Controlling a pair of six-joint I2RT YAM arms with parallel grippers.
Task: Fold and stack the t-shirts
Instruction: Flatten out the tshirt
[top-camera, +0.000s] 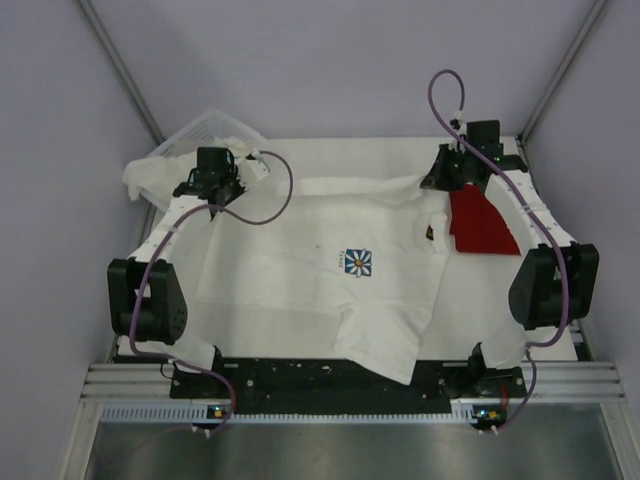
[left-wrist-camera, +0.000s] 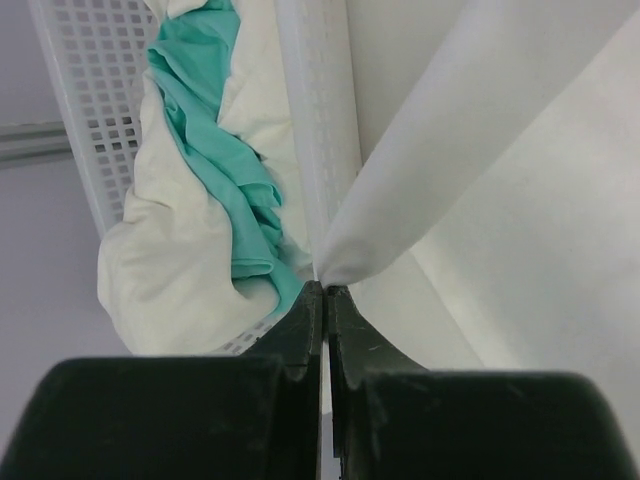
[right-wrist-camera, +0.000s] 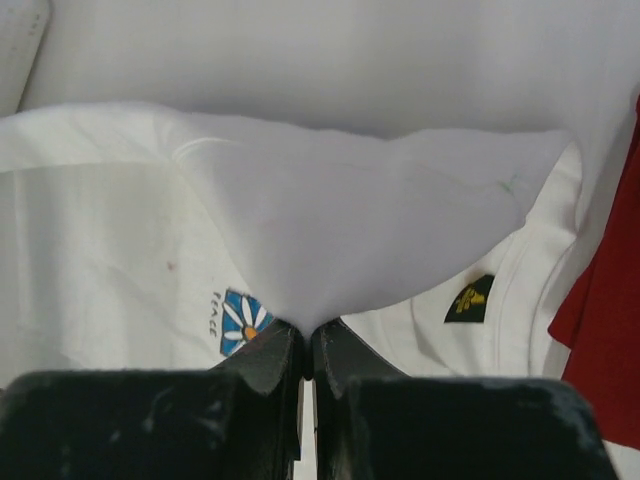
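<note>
A white t-shirt (top-camera: 310, 280) with a small blue flower square (top-camera: 357, 262) lies spread across the table. My left gripper (top-camera: 213, 187) is shut on its far left edge, pinching a fold of white cloth (left-wrist-camera: 400, 210). My right gripper (top-camera: 452, 172) is shut on its far right edge near the collar, holding a lifted flap (right-wrist-camera: 370, 230) over the flower square (right-wrist-camera: 243, 322) and a black neck label (right-wrist-camera: 470, 298). A plain red t-shirt (top-camera: 482, 225) lies under the right arm and shows in the right wrist view (right-wrist-camera: 605, 330). A teal shirt (left-wrist-camera: 225, 160) and white shirts (left-wrist-camera: 160, 270) fill the basket.
A white plastic lattice basket (top-camera: 205, 130) stands at the far left corner, its wall (left-wrist-camera: 90, 90) close beside my left gripper. Grey walls enclose the table. The shirt's sleeve (top-camera: 385, 350) hangs over the near edge onto the black base rail.
</note>
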